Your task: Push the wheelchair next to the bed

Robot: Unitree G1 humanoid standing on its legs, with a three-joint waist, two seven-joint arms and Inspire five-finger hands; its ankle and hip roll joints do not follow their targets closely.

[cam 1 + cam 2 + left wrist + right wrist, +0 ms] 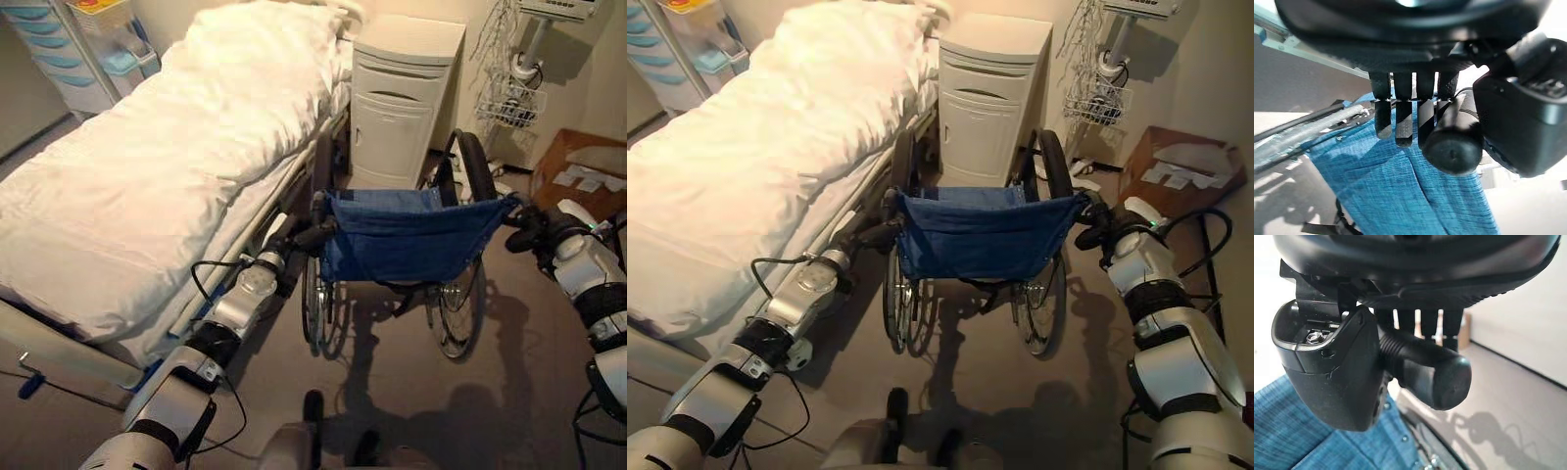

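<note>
Left eye view: wheelchair (pixel 407 240) beside bed (pixel 147 176), between hands; left hand (pixel 312 235) and right hand (pixel 534 227) each curl around a push handle.

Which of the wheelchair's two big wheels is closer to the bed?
The big wheel on the robot's left, below the left robot hand, runs beside the bed. The other wheel stands on the open floor side.

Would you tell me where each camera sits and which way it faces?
Left eye: head, looking down at wheelchair beside bed; both arms.
Right eye: same scene, slightly offset.
Left wrist: along left hand on its push handle, above blue backrest.
Right wrist: along right hand on the other handle.
</note>
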